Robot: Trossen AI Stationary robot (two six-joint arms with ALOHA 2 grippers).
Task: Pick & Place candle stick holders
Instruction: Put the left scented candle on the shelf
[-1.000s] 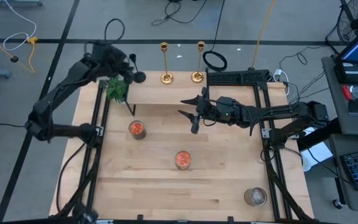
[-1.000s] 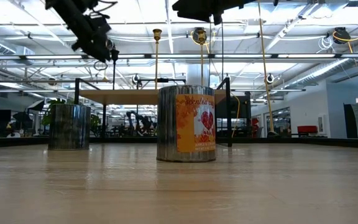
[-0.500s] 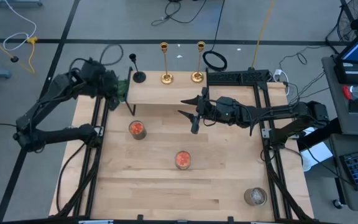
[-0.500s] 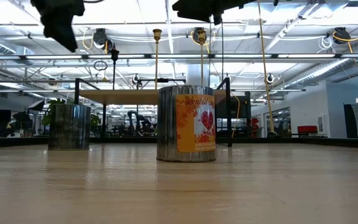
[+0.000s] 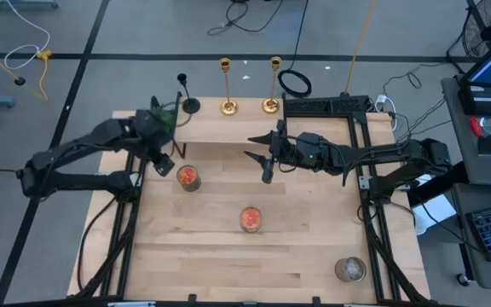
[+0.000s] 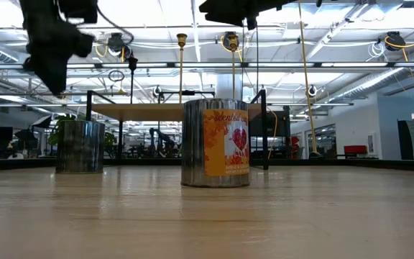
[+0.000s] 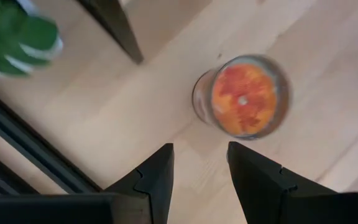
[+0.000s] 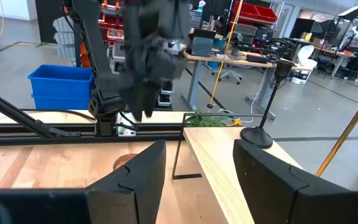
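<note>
High view: the wooden table (image 5: 228, 247) carries a raised shelf (image 5: 237, 130) along its far edge. The right arm reaches across the middle, its right gripper (image 5: 264, 156) hanging over bare wood with fingers partly open and empty. The left arm bends in from the left side, and the left gripper (image 5: 165, 164) hovers just beside the nearest orange-topped can (image 5: 188, 176), fingers parted by a narrow gap, nothing between them. A second can (image 5: 251, 218) stands mid-table, a third, silvery one (image 5: 349, 269) near the front right corner. A green plant (image 5: 165, 119) sits at the shelf's left end. All three candle stick holders stand upright on the shelf's far edge, stems vertical: two gold holders (image 5: 226, 85) side by side, and the shorter black holder (image 5: 189, 92) left of them, near the plant
</note>
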